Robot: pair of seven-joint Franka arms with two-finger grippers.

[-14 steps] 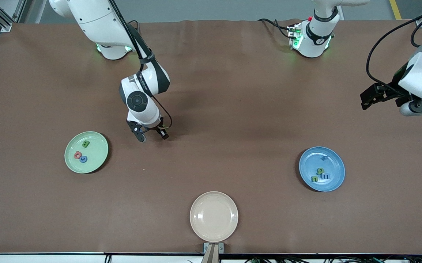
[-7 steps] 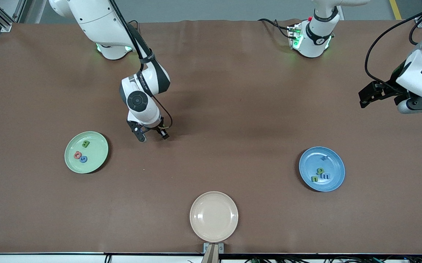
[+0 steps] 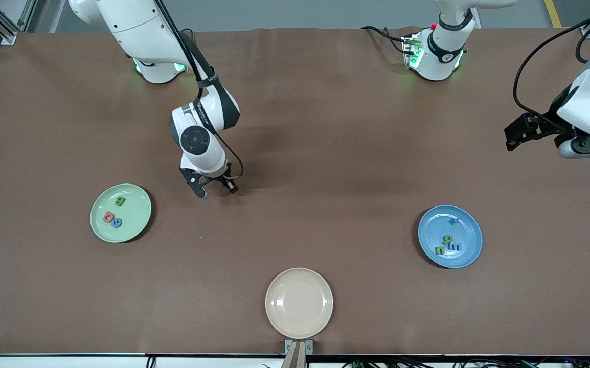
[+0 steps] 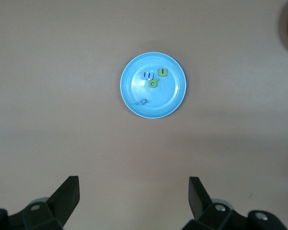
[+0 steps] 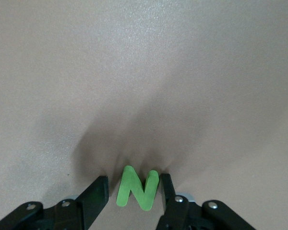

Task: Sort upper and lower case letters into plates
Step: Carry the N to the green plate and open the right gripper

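Front view: three letters lie in the pale green plate [image 3: 120,213] and four in the blue plate [image 3: 450,236]; the beige plate [image 3: 299,303] is empty. Left wrist view: the left gripper [image 4: 134,197] waits, spread wide, over bare table. Right wrist view: the right gripper [image 5: 133,191] straddles the last letter, a green N [image 5: 137,187], one finger touching, not clearly clamped.
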